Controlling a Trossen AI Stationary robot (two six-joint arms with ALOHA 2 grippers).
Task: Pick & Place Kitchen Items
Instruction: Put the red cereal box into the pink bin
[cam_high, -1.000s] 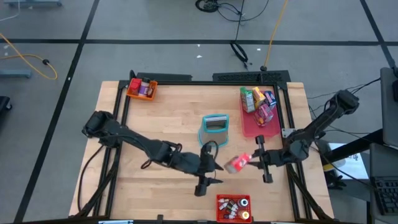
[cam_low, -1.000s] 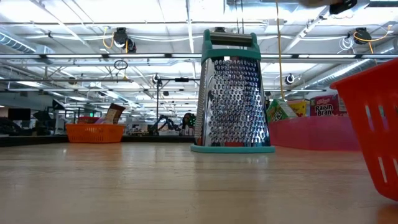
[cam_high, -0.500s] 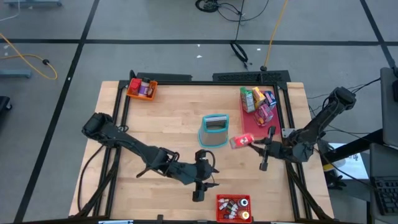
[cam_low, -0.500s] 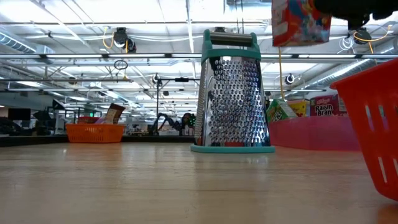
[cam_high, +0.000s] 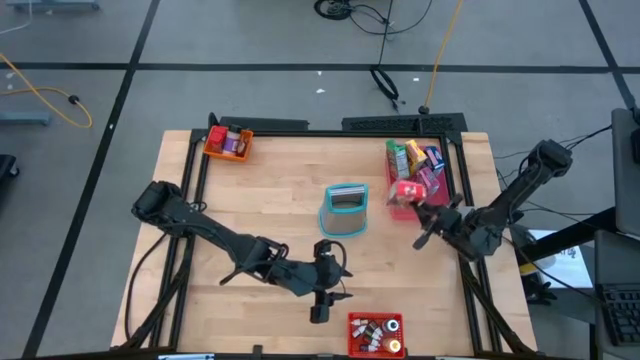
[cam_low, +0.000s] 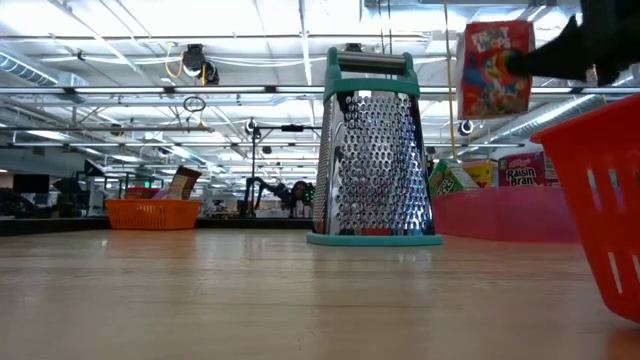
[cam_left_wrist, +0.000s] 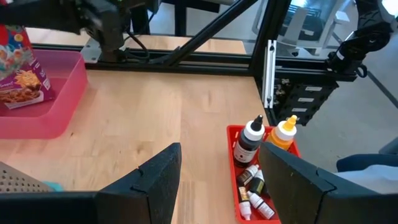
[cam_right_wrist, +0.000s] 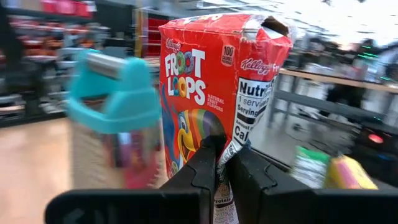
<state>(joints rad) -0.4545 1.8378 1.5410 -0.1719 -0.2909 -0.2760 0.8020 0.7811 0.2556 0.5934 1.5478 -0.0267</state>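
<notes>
Risen over the pink tray (cam_high: 400, 208), cereal box (cam_high: 404, 192) pinched in right hand (cam_high: 421, 212).

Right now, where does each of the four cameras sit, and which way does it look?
High: overhead, straight down; both arms, cheese grater.
Low: table height, level across; grater, Froot Loops box held aloft, right end effector.
Left wrist: past open left end effector to red bin of bottles.
Right wrist: right end effector shut on box.
Shared: high and low both show the pink tray.
</notes>
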